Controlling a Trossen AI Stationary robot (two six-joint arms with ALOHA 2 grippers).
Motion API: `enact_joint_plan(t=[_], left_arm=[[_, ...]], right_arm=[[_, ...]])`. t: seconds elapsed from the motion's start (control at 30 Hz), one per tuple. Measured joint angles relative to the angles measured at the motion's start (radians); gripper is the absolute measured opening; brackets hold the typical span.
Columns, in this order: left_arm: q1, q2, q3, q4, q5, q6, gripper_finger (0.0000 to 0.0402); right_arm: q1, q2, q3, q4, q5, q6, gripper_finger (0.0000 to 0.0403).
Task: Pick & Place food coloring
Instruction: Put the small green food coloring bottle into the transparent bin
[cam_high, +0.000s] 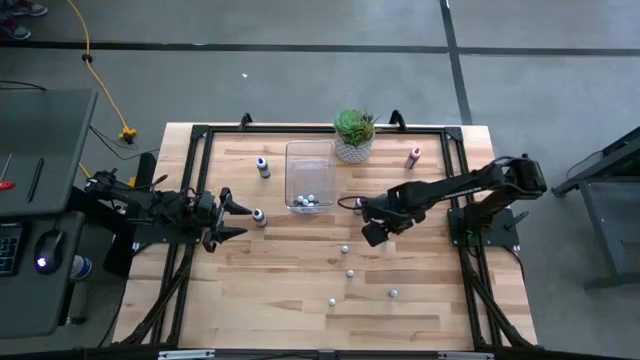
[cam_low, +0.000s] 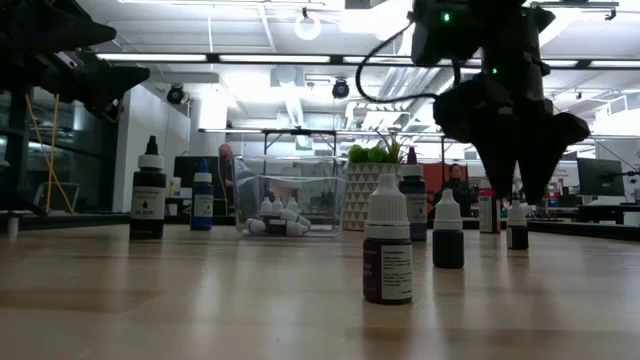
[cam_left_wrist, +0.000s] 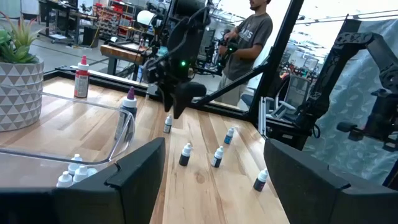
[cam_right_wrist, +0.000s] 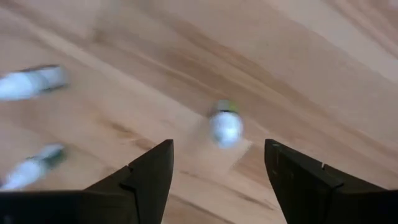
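While the right gripper (cam_high: 374, 232) hung above the table just right of the clear bin (cam_high: 309, 150), its fingers stood wide apart and empty. Several food coloring bottles (cam_high: 310, 201) already lay in the bin; others stood loose on the wood, one (cam_high: 345, 249) just near of the gripper and more (cam_high: 350, 272) lying farther from it. In the right wrist view a white-capped bottle (cam_right_wrist: 224, 126) sat between the fingers. A clean pick probably called for lowering straight over that cap, staying centred, then closing gently so it would not topple. The left gripper (cam_high: 232, 219) waited at the left, also spread open.
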Motion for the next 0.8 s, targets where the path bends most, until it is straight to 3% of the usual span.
enact_joint_plan(t=[0.8], left_arm=[[0.0,0.0,0.0,0.0,0.0,0.0,0.0271]], right_arm=[[-0.037,0.053,0.001,0.0,-0.019,-0.028,0.0223]])
